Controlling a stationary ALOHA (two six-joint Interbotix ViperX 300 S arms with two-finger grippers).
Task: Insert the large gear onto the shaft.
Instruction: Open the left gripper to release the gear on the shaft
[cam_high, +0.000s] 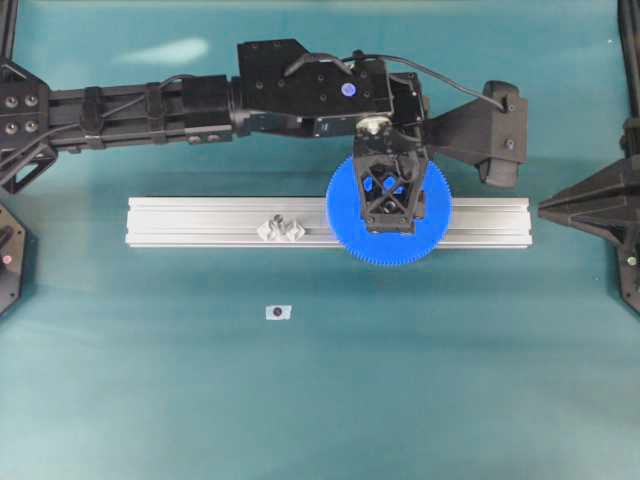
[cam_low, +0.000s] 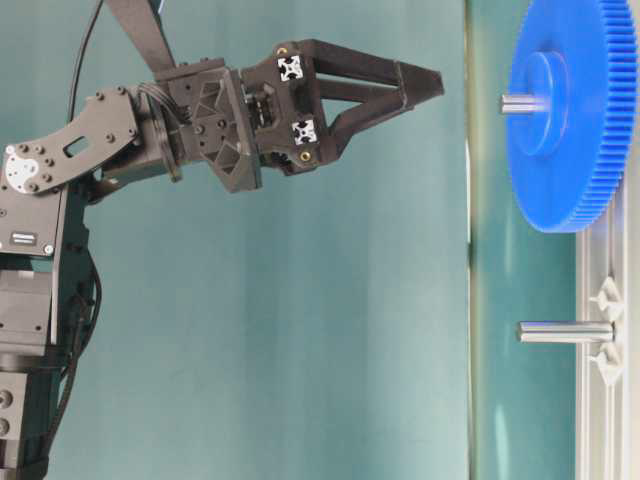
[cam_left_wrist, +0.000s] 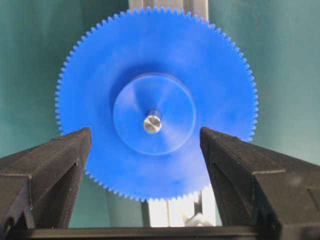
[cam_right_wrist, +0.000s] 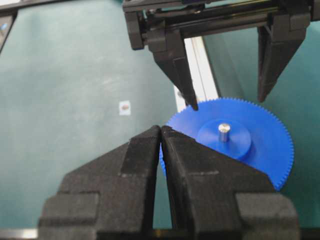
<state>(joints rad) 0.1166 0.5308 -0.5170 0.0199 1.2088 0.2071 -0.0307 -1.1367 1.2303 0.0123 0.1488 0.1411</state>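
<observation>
The large blue gear (cam_high: 345, 225) lies flat on the aluminium rail, seated on a silvery shaft whose tip (cam_left_wrist: 152, 122) pokes up through its hub. It also shows in the table-level view (cam_low: 570, 150) and the right wrist view (cam_right_wrist: 260, 150). My left gripper (cam_high: 392, 195) hangs straight above the gear, open and empty. Its fingers (cam_left_wrist: 55, 170) stand apart on both sides, and there is a clear gap down to the gear (cam_low: 425, 88). A second bare shaft (cam_low: 565, 331) stands between two diamond brackets (cam_high: 281, 228), left of the gear. My right gripper (cam_right_wrist: 161, 128) is shut and empty, right of the rail (cam_high: 548, 208).
The long aluminium rail (cam_high: 200, 222) lies across the middle of the teal table. A small white tag with a dark dot (cam_high: 279, 312) lies in front of it. The left arm (cam_high: 150, 105) stretches across behind the rail.
</observation>
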